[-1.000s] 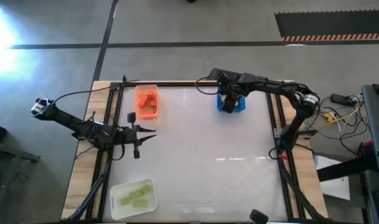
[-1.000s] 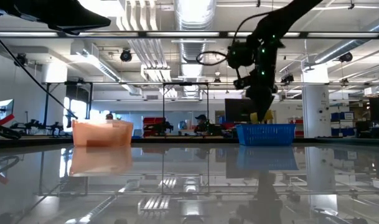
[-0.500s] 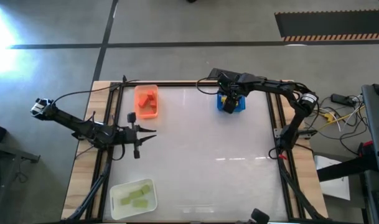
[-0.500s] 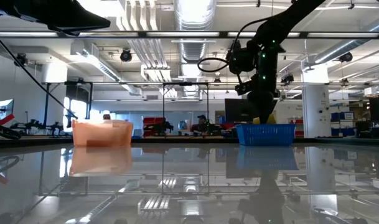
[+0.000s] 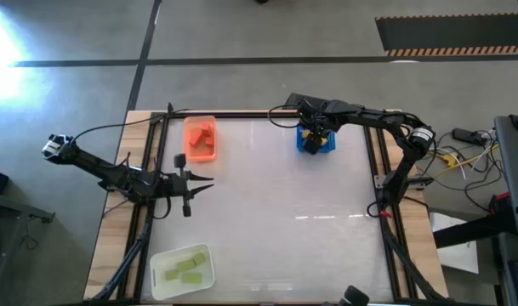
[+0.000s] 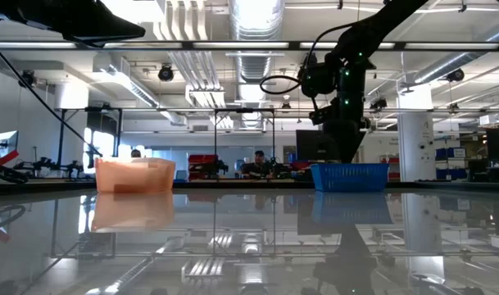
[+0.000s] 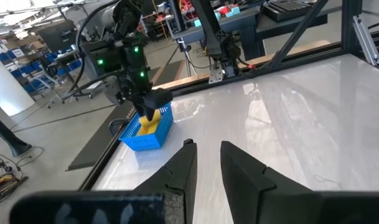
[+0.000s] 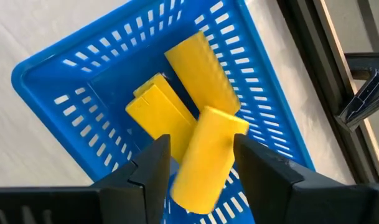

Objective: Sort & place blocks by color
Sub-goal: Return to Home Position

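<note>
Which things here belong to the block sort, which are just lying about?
Job: red blocks, orange tray; yellow blocks, blue basket; green blocks, white tray; right gripper over basket; left gripper waiting at table's left edge.
Lying about: cables off right; striped floor mat.

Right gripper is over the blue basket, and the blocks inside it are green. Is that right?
Not quite: the blocks in the blue basket are yellow, not green, as the right wrist view shows. The rest holds: the right gripper is over that basket. The left gripper waits open, far off on the left.
</note>
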Tool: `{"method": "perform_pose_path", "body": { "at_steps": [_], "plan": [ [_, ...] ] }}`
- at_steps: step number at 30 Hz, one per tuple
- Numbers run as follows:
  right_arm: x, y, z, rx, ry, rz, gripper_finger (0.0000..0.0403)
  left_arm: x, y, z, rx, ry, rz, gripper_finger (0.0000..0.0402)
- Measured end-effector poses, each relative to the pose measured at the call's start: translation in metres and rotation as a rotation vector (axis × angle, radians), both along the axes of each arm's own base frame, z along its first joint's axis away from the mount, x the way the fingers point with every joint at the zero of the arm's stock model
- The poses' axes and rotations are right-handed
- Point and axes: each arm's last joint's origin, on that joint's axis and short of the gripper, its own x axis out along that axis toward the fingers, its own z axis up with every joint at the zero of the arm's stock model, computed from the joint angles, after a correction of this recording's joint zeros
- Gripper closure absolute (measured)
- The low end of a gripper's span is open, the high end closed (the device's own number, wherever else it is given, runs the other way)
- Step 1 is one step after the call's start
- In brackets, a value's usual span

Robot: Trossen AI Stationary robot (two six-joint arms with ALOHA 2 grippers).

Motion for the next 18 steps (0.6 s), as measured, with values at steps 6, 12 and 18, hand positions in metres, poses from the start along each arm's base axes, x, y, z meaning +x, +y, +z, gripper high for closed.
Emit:
{"method": "perform_pose_path", "body": {
  "at_steps": [6, 12, 18],
  "plan": [
    [-0.001, 0.002, 0.005, -0.007, -0.024, -0.033, 0.0218, 0.0, 0.0, 0.0, 0.001, 0.002, 0.0, 0.0348],
    [0.004, 0.026, 0.034, -0.075, -0.158, -0.019, 0.0216, -0.004, 0.001, -0.005, 0.026, 0.068, -0.003, 0.0348],
    [0.005, 0.075, 0.066, -0.23, -0.494, 0.121, 0.0216, -0.017, 0.006, -0.009, -0.023, 0.117, 0.008, 0.0348]
  ]
}}
